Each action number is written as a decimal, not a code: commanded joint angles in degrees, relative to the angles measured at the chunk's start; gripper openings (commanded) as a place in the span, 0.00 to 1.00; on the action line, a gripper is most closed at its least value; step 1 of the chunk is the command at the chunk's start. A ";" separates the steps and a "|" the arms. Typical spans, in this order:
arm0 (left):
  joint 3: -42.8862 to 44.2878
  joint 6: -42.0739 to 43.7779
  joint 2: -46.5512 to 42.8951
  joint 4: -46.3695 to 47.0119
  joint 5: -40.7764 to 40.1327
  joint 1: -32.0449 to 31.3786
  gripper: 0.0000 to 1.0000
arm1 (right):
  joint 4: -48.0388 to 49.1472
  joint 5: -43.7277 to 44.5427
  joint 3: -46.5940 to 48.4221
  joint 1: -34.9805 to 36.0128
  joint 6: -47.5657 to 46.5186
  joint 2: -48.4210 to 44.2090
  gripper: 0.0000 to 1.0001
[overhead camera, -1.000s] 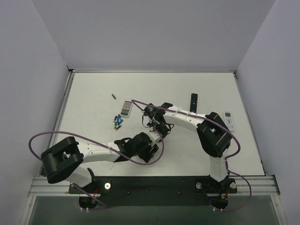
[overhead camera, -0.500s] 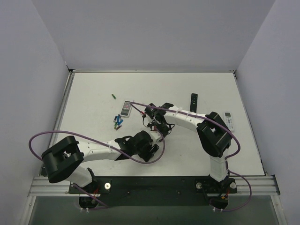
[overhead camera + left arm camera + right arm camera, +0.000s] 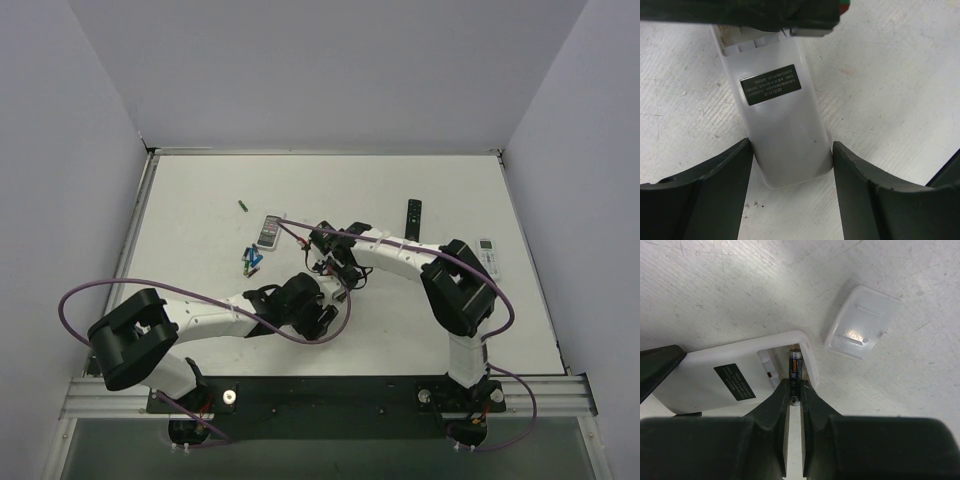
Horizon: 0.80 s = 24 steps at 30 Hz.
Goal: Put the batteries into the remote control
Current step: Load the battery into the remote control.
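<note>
The remote control [image 3: 782, 130] lies back up on the table, its dark label [image 3: 771, 91] showing and its battery compartment open. My left gripper [image 3: 790, 152] is shut on the remote's near end, one finger against each side. My right gripper [image 3: 795, 390] is shut on a dark battery [image 3: 795, 369], whose far tip sits inside the open compartment [image 3: 785, 357]. In the top view the two grippers meet mid-table, left [image 3: 318, 308] and right [image 3: 336, 272], hiding the remote. Loose batteries [image 3: 250, 262] lie to the left, and a green one [image 3: 242, 206] farther back.
The white battery cover [image 3: 862, 322] lies on the table right of the remote. A small remote [image 3: 270, 230] lies behind the loose batteries. A slim black remote [image 3: 413, 218] and a white remote [image 3: 487, 256] lie at the right.
My left gripper has stayed where it was. The right gripper has barely moved.
</note>
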 commanded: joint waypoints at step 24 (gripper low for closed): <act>3.97 0.18 -0.66 -5.52 12.71 2.84 0.00 | 7.54 2.78 -5.19 0.91 -5.53 -0.57 0.10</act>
